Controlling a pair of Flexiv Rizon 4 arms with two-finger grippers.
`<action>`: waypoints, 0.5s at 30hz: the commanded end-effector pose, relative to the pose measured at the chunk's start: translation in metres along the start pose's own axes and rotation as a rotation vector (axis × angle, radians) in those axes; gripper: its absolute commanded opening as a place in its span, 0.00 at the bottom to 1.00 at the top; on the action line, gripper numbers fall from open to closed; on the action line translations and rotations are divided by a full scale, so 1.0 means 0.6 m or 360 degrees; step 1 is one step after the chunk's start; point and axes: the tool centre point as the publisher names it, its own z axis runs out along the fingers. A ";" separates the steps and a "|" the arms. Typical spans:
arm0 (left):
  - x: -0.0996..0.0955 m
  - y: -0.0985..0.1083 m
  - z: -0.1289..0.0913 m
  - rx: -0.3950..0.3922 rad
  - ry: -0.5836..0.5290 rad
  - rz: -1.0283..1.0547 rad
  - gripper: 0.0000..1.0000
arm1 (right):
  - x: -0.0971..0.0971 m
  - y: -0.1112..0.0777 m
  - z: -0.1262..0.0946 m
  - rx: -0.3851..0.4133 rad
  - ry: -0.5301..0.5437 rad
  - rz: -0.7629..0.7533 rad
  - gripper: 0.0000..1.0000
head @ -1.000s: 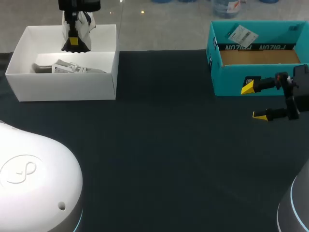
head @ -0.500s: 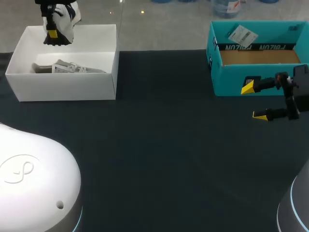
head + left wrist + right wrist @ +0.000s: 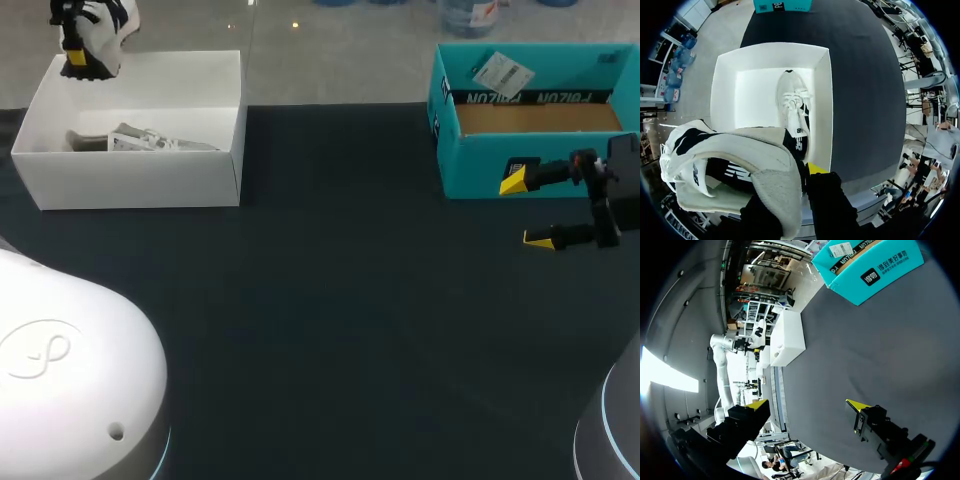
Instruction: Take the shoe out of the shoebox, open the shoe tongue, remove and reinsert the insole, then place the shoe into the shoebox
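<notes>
The white box, upper left on the dark bench, holds a second shoe lying close to its near wall, laces up. The teal box, upper right, is open and shows brown cardboard inside and a white tag.

My left claw is at the frame's top-left corner, above the white box's far left corner, clenched on the shoe at its heel collar. The shoe is soft, grey-white with black panels.

My right claw is released, with its fingers wide apart, just in front of the teal box.
</notes>
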 end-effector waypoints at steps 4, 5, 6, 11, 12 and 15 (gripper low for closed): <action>-0.059 0.038 0.018 0.0001 0.0066 0.0142 0.00 | 0.000 -0.001 0.001 -0.0002 -0.0005 0.0003 1.00; -0.064 0.041 0.020 0.0006 0.0065 0.0136 0.00 | 0.000 -0.001 0.001 -0.0002 -0.0005 0.0003 1.00; -0.070 0.044 0.022 0.0013 0.0063 0.0157 0.00 | 0.000 -0.001 0.001 -0.0002 -0.0005 0.0003 1.00; -0.088 0.058 0.025 0.0063 0.0039 0.0227 0.00 | 0.000 -0.001 0.001 -0.0002 -0.0005 0.0003 1.00; -0.091 0.059 0.026 0.0054 0.0032 0.0245 0.00 | 0.000 -0.001 0.001 -0.0002 -0.0005 0.0003 1.00; -0.102 0.062 0.027 0.0034 0.0071 0.0245 0.00 | 0.000 -0.001 0.001 -0.0002 -0.0005 0.0003 1.00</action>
